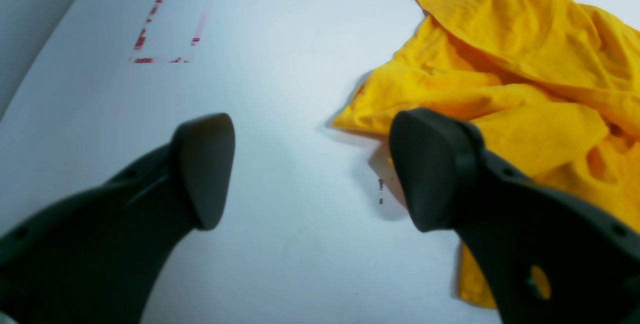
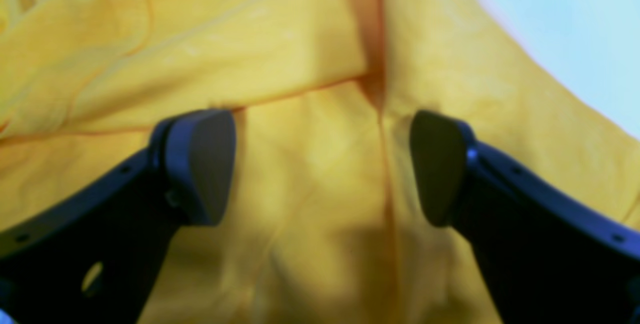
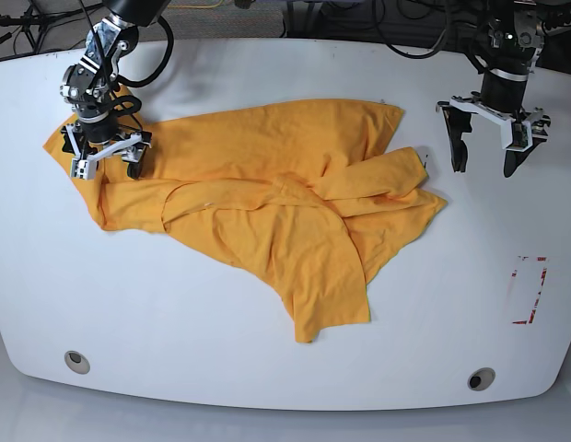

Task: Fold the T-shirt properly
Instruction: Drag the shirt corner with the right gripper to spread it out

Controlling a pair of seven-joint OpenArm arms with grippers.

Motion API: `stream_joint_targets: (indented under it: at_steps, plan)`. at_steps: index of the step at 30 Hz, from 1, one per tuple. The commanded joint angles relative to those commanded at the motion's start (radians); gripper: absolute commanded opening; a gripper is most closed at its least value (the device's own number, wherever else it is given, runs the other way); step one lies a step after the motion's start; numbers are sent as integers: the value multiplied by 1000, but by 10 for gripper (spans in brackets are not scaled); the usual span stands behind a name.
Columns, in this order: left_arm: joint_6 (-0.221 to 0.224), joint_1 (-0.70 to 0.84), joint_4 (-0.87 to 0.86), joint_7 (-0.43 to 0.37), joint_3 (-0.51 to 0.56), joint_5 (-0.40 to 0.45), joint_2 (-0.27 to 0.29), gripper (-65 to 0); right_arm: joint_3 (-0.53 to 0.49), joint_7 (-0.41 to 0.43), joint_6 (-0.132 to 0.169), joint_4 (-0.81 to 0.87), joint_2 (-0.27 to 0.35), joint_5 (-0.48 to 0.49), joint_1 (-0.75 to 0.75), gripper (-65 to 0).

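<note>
Orange-yellow T-shirt lies crumpled on the desk between two open hands

The white desk (image 3: 212, 368) fills most of the base view, with a round hole near each of its two corners at the bottom of that view: the left hole (image 3: 76, 362) and the right hole (image 3: 482, 378).

Spread across the desk is the T-shirt (image 3: 258, 198), orange-yellow, rumpled and unfolded. It reaches from beneath the right hand at the left of the base view to the middle of the desk, where one part narrows toward the bottom of that view. Creases and overlapping layers run through it, and a pointed corner juts out on the side toward the left hand. No lettering can be made out on the cloth that shows.

The right hand (image 3: 106, 166) is open above the T-shirt, its two dark fingers (image 2: 200, 169) parted with creased cloth in view between them. Whether the tips touch the fabric, I cannot tell.

The left hand (image 3: 485, 158) is open too, its dark fingers (image 1: 202, 169) wide apart over bare desk, beside the T-shirt and holding nothing.

Smallest are the red marks: a broken rectangular outline (image 3: 530, 290) on the desk toward the right edge of the base view, partly faded.
</note>
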Motion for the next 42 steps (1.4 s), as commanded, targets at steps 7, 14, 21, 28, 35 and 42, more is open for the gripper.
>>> stream_joint_targets:
  at_steps: [7,14,21,28,35,42]
  plan:
    - [-2,3,-7,11,-67,-1,24,-162,-114,14,4,-130,22,-10,146,-122]
    - [-4,2,-8,17,-80,-1,40,-163,-162,18,6,-176,26,-11,182,-126]
    - [-18,-52,-10,34,-109,-6,39,-167,-156,-4,31,-220,27,-15,199,-180]
    - [-20,-65,-10,47,-115,-15,38,-166,-140,-9,41,-148,22,-24,170,-185]
    - [-13,-47,-5,29,-65,-2,15,-161,-126,-19,72,-119,57,-23,188,-153]
    - [-9,-45,-6,30,-56,-1,15,-160,-127,-12,70,-122,71,-25,191,-145]
